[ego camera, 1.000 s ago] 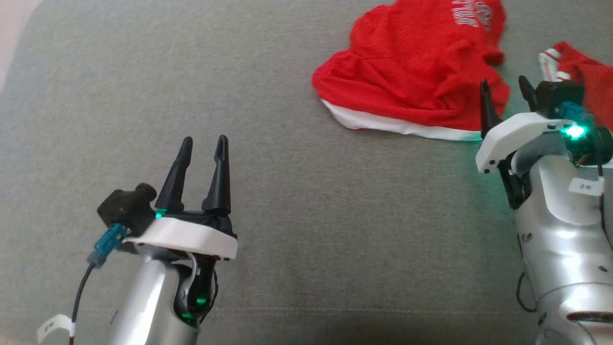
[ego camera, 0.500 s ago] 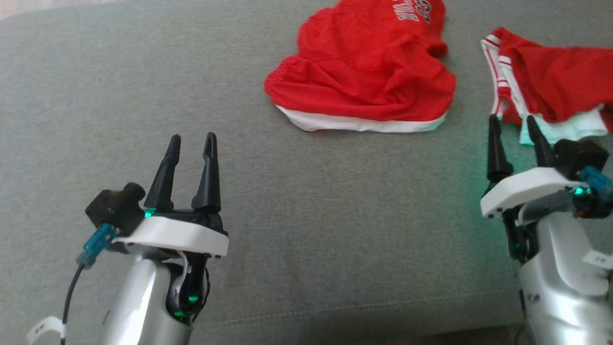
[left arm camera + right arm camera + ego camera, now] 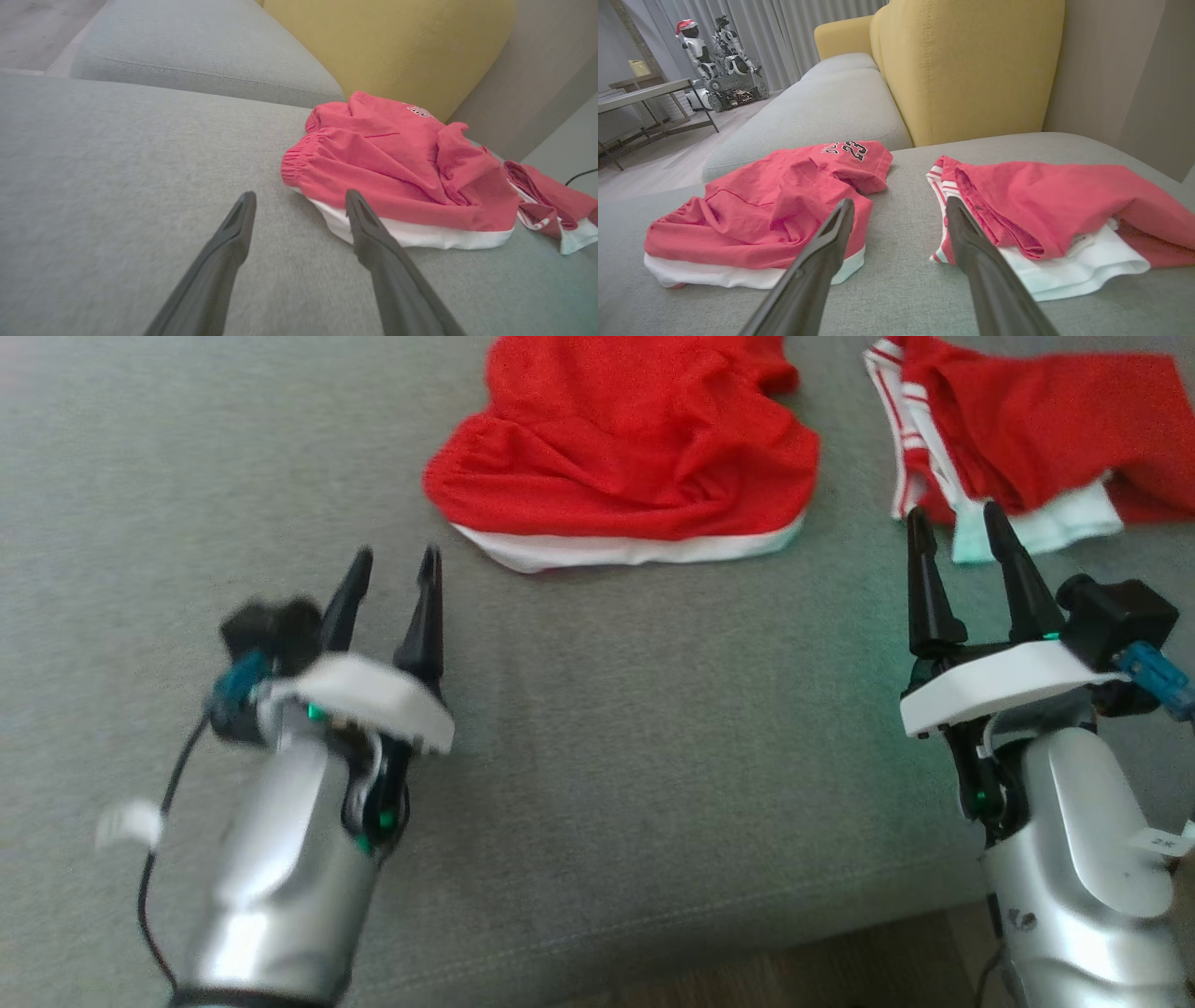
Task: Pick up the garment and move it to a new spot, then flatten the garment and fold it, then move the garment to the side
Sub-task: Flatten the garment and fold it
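Note:
A crumpled red garment point(image 3: 625, 439) with a white hem lies on the grey sofa seat point(image 3: 653, 728); the right wrist view shows a "23" print on it point(image 3: 775, 205). My left gripper point(image 3: 396, 560) is open and empty, hovering short of the garment's near-left hem point(image 3: 397, 172); the left wrist view shows its fingers apart point(image 3: 300, 196). My right gripper point(image 3: 956, 518) is open and empty too. It points at the gap point(image 3: 900, 203) between this garment and a second red piece point(image 3: 1036, 420).
The second red piece point(image 3: 1064, 200), with white stripes and white lining, lies at the right. A yellow back cushion point(image 3: 971, 65) stands behind both pieces. The sofa's front edge point(image 3: 747, 915) and wooden floor point(image 3: 840, 971) are close below. Another robot point(image 3: 719, 60) and a table point(image 3: 644, 93) stand across the room.
The whole head view has shifted, so the camera moved. My left arm is blurred and has come forward toward the garment. Both grippers stay open.

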{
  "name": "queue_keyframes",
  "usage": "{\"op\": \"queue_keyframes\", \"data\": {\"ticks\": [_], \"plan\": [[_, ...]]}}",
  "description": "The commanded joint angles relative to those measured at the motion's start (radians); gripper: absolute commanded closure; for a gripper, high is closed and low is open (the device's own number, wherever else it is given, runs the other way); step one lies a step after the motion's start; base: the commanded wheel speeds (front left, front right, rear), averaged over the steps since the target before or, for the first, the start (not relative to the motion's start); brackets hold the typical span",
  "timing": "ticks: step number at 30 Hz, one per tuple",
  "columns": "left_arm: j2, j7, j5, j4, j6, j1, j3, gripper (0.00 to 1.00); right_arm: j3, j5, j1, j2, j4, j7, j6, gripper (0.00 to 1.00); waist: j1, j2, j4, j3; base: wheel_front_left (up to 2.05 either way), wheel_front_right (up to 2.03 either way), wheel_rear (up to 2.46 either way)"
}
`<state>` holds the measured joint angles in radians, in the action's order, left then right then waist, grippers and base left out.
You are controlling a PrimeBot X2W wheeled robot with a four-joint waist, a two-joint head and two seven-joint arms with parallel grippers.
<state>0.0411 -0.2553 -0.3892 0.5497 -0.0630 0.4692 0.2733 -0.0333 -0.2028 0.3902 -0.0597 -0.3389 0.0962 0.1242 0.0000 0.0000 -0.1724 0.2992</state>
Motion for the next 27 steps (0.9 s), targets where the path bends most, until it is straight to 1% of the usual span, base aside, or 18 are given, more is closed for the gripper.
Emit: {"op": "queue_keyframes", "data": {"ticks": [1,3,6,10,15,20,21,22,24,27], "plan": [[0.015,0.006,0.014,0.011,-0.008,0.065,-0.019,0.00,-0.023,-0.008,0.014,0.006,0.044,0.001,0.007,0.00,0.0000,0.0000,-0.034,0.031,0.00,0.00,0.00],[0.024,0.029,0.033,0.096,-0.007,0.126,-0.005,0.00,-0.024,-0.011,0.015,0.007,0.057,0.001,0.007,0.00,0.0000,0.0000,-0.051,0.046,0.00,0.00,0.00],[0.038,0.049,0.060,0.199,0.009,0.198,0.010,0.00,-0.024,-0.014,0.017,0.008,0.070,0.004,0.007,0.00,0.0000,0.0000,-0.072,0.061,0.00,0.00,0.00],[0.047,0.042,0.078,0.291,0.018,0.260,0.020,0.00,-0.024,-0.019,0.020,0.009,0.077,0.008,0.007,0.00,0.0000,0.0000,-0.090,0.073,0.00,0.00,0.00],[0.046,0.013,0.083,0.346,0.007,0.308,0.026,0.00,-0.027,-0.033,0.016,0.009,0.070,0.017,0.007,0.00,0.0000,0.0000,-0.095,0.082,0.00,0.00,0.00],[0.046,-0.003,0.086,0.363,0.000,0.332,0.024,0.00,-0.044,-0.039,0.021,0.009,0.054,0.018,0.007,0.00,0.0000,0.0000,-0.095,0.087,0.00,0.00,0.00],[0.044,-0.004,0.086,0.365,-0.007,0.334,0.026,0.70,-0.046,-0.039,0.022,0.009,0.051,0.019,0.007,0.00,0.0000,0.0000,-0.094,0.087,0.00,0.00,0.00],[0.043,-0.005,0.086,0.367,-0.011,0.336,0.027,1.00,-0.048,-0.039,0.024,0.009,0.047,0.018,0.007,0.00,0.0000,0.0000,-0.092,0.087,0.00,0.00,0.00],[0.043,-0.006,0.088,0.356,-0.014,0.338,0.025,1.00,-0.051,-0.040,0.027,0.009,0.037,0.018,0.007,0.00,0.0000,0.0000,-0.084,0.084,0.00,0.00,0.00],[0.045,-0.006,0.094,0.304,0.000,0.321,0.006,1.00,-0.058,-0.046,0.032,0.009,0.016,0.015,0.007,0.00,0.0000,0.0000,-0.063,0.074,0.00,0.00,0.00]]}}
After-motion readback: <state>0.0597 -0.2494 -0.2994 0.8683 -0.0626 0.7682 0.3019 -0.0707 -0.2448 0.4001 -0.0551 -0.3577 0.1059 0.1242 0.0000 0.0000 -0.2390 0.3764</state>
